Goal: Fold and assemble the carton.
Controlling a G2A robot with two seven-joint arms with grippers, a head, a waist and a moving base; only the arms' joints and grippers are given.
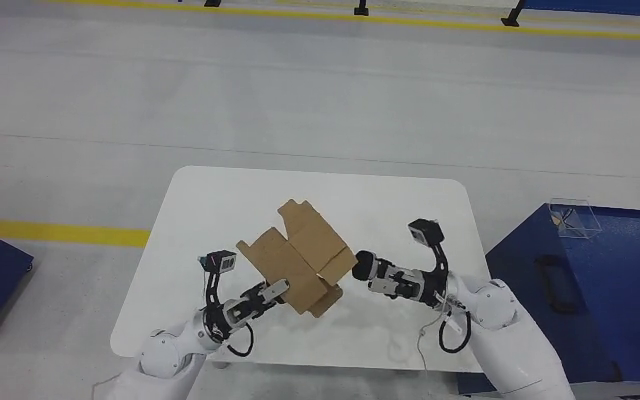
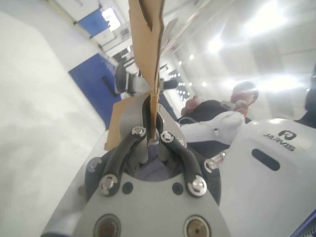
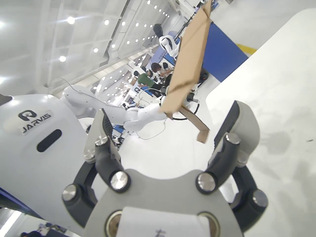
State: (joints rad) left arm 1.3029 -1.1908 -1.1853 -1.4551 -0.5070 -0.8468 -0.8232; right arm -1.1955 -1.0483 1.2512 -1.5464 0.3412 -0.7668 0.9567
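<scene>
Cardboard of the carton [image 1: 300, 262] hangs above the table [image 1: 400, 330], one edge pinched thinly in the left gripper [image 2: 151, 107]; the right gripper [image 3: 170, 110] gapes wide just beside it (gripping nothing). Such an edge hold could let the carton swivel or slip free when pushed.

Here's the brown corrugated cardboard carton [image 1: 300, 255], not a box yet: a flattish, partly opened blank with flaps jutting out at both ends. It's held tilted above the white table [image 1: 400, 200], one near edge pinched tight in the left gripper [image 1: 272, 292]. From that wrist it shows edge-on, its panels lying close together.
</scene>
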